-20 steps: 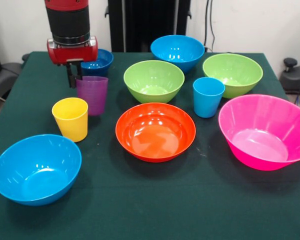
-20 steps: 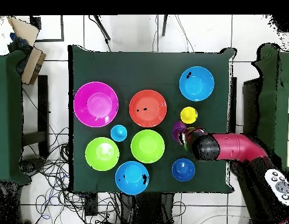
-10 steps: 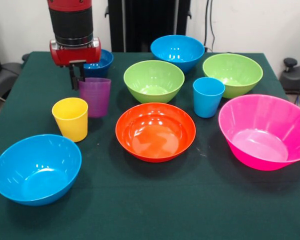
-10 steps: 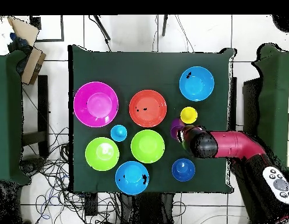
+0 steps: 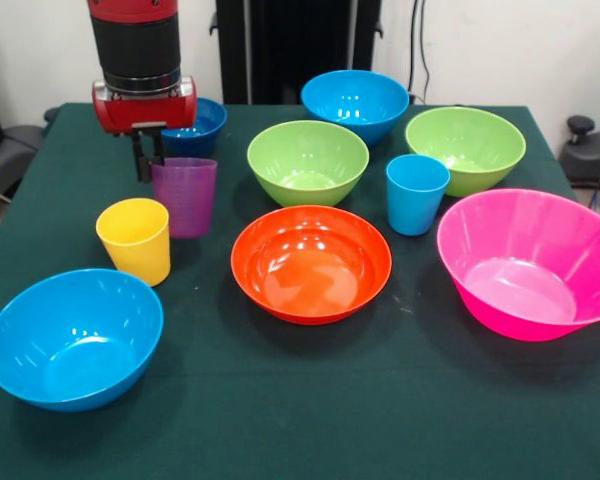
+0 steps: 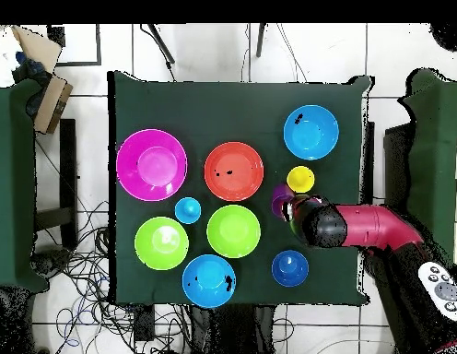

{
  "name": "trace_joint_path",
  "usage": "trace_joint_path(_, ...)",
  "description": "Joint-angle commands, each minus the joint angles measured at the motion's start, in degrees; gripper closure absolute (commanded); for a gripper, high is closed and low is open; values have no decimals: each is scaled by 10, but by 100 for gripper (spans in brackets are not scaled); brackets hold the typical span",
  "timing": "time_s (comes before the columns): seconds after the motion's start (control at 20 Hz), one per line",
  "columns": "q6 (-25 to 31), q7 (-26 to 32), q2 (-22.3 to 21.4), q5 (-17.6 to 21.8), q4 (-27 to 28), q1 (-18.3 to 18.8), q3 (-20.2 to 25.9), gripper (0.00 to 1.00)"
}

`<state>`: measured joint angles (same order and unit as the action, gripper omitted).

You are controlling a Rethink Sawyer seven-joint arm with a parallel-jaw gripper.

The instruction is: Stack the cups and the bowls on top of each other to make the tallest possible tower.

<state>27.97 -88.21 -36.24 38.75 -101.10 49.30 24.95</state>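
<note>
I have the hand [image 5: 146, 158] down at the rim of the purple cup [image 5: 184, 195], on its far-left edge in the front view. One dark finger shows at the rim, and the hand is closed. The cup stands upright on the green table [image 5: 310, 400], with the yellow cup [image 5: 134, 239] just beside it at 7 o'clock and the small dark blue bowl [image 5: 196, 124] behind it at 12.

From above, the purple cup [image 6: 282, 199] is mostly hidden under the arm, at 3 o'clock of the orange bowl [image 6: 234, 171].

I judge this cup to be light, thin-walled plastic: stiff enough to pinch at the rim, though it may flex a little, and glossy, so it could slip. The ribbing should give some bite. I would take it across the wall at the rim, one finger inside and one outside, and lift straight up so it does not nudge the yellow cup. It tapers toward the base, so it will tip easily if bumped.
</note>
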Motion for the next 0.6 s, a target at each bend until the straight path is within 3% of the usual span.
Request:
trace_joint_path(0.05, 56, 3, 36, -9, 28, -21, -2, 100)
trace_joint_path(0.6, 57, 5, 33, -8, 27, -25, -1, 100)
